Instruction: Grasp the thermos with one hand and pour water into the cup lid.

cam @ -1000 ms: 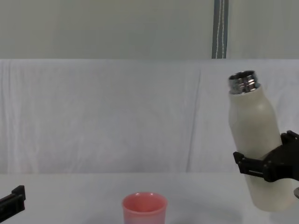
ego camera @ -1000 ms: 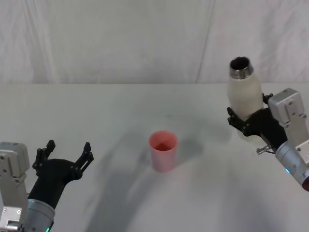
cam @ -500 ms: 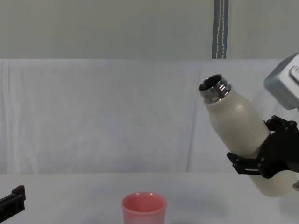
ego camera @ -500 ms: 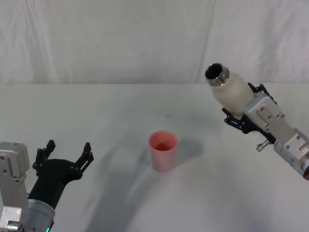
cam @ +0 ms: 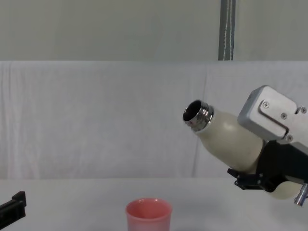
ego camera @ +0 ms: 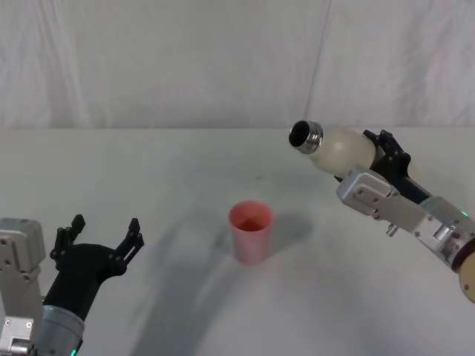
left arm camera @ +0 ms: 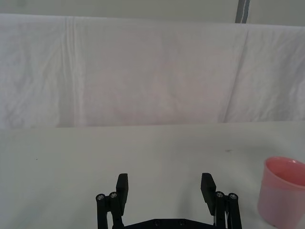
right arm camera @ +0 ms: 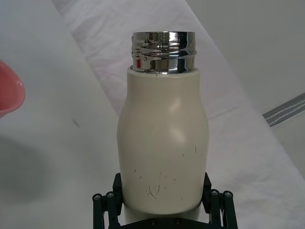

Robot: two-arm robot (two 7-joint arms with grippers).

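I saw the tabletop (ego camera: 148, 193) carrying the cup lid (ego camera: 251, 231) upright at its centre. My right gripper (cam: 255, 177) clamped its fingers around the thermos (cam: 230, 142), tilted mouth-left, raised right of it. My left gripper (ego camera: 100, 236) rested low with fingers spread, holding nothing.

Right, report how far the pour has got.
Done: the right gripper has the thermos clamped and lifted off the table. In hand: the bottle is tilted steeply, its open steel neck pointing toward the cup lid, but up and to the right of it. No water is visible. Left: bring the neck over the cup and pour. The left gripper sits open, idle, near the table's front left.
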